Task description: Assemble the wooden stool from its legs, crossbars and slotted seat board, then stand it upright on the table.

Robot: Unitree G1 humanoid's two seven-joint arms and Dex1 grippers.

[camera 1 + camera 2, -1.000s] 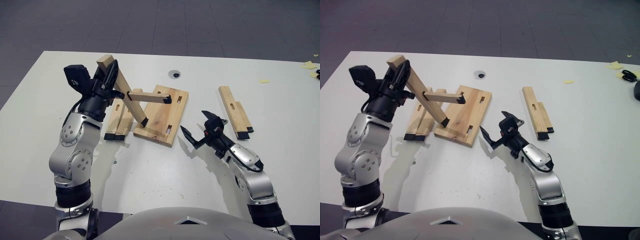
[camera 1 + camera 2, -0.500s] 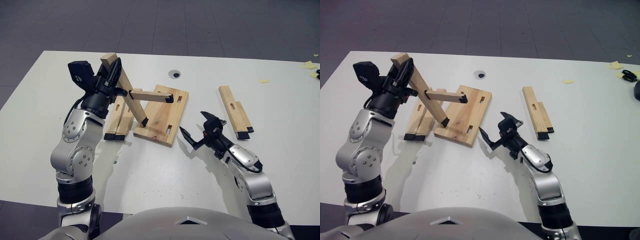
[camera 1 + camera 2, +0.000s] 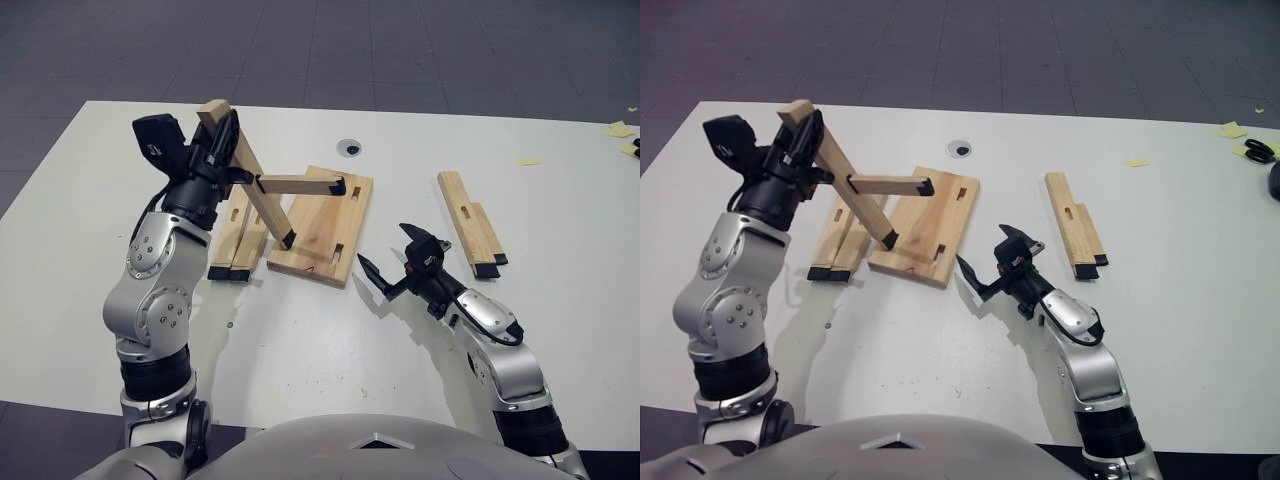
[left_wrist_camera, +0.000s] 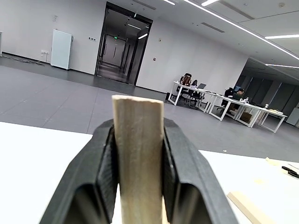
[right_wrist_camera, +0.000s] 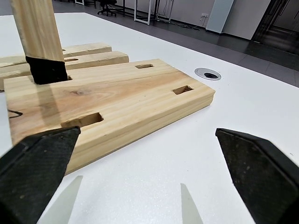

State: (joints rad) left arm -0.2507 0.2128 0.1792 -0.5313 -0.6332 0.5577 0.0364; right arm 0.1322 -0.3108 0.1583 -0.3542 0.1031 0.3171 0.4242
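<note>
The left jaws grip a pale square wooden leg (image 3: 267, 205), its black tip on the flat slotted seat board (image 3: 330, 225) before the open right jaws.

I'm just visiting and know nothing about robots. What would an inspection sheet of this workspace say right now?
Surface: white table, round grommet hole at far side.
Job's things: seat board flat; tilted leg with crossbar joined, dark end on the board; two legs lying left of it; two more pieces right.
Clutter: yellow paper scraps far right.
Grippers: left gripper shut on the leg; right gripper open, near the board's corner, empty.
Cables: black cable by the left forearm.
Surroundings: grey floor; desks and chairs beyond.
</note>
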